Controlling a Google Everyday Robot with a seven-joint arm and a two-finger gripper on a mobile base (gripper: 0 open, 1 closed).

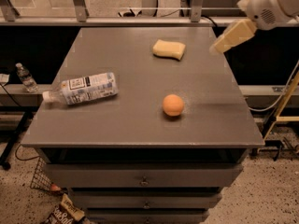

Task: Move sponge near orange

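The pale yellow sponge lies flat on the grey table toward its far right. The orange sits nearer the front, a little right of centre, well apart from the sponge. My gripper with pale yellow fingers hangs from the white arm at the upper right, above the table's right edge, to the right of the sponge and not touching it. It holds nothing that I can see.
A plastic water bottle lies on its side at the table's left. A small bottle stands on a ledge off the left side. Drawers run below the tabletop. A railing is behind.
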